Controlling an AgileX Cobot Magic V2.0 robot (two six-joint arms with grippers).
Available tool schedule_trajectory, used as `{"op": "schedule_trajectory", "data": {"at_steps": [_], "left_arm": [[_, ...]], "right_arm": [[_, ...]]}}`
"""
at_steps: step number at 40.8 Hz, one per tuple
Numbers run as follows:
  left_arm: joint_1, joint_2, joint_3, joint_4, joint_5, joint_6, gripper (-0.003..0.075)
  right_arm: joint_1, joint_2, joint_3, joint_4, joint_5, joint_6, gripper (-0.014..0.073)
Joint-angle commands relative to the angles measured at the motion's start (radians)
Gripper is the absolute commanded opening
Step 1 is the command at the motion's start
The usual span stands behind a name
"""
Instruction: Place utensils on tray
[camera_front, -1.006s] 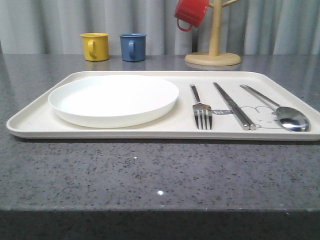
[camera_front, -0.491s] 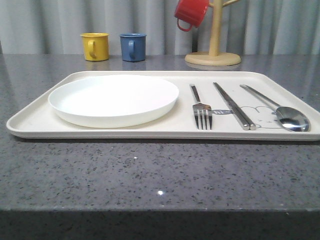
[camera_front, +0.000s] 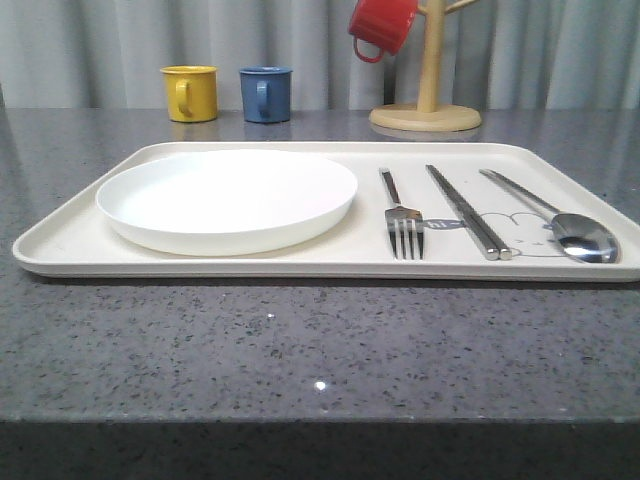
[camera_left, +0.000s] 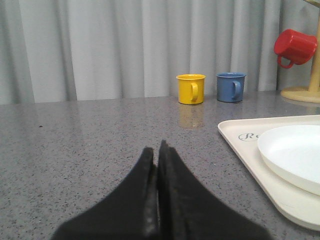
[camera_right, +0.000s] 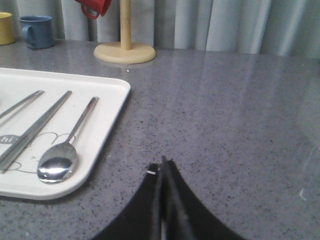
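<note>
The cream tray (camera_front: 60, 250) lies across the grey table. On its right half rest a fork (camera_front: 402, 217), a pair of chopsticks (camera_front: 466, 211) and a spoon (camera_front: 560, 222), side by side, handles pointing away. The spoon (camera_right: 65, 150) and chopsticks (camera_right: 35, 127) also appear in the right wrist view on the tray (camera_right: 107, 120). My right gripper (camera_right: 161, 167) is shut and empty over bare table beside the tray's right edge. My left gripper (camera_left: 156, 150) is shut and empty over bare table off the tray's (camera_left: 240, 145) left end.
A round white plate (camera_front: 227, 198) fills the tray's left half. A yellow mug (camera_front: 190, 93) and a blue mug (camera_front: 266, 94) stand at the back. A wooden mug tree (camera_front: 426, 100) holds a red mug (camera_front: 382, 25) at the back right.
</note>
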Motion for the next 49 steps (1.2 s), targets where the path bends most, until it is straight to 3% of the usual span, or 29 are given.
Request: {"op": "schedule_trajectory", "data": {"at_steps": [1, 19, 25, 49], "left_arm": [[0.002, -0.022, 0.018, -0.008, -0.085, -0.011, -0.002], [0.002, -0.022, 0.018, -0.008, -0.085, -0.011, -0.002], [0.002, -0.022, 0.018, -0.008, -0.085, -0.011, -0.002], [0.002, -0.022, 0.018, -0.008, -0.085, -0.011, -0.002]], "right_arm": [[-0.006, -0.025, 0.057, 0.006, -0.167, -0.01, -0.0116], [-0.006, -0.028, 0.105, 0.009, -0.219, -0.007, -0.0116], [-0.006, -0.028, 0.106, -0.12, -0.267, 0.177, -0.0116], [-0.006, -0.028, 0.106, -0.12, -0.276, 0.175, -0.0116]]}}
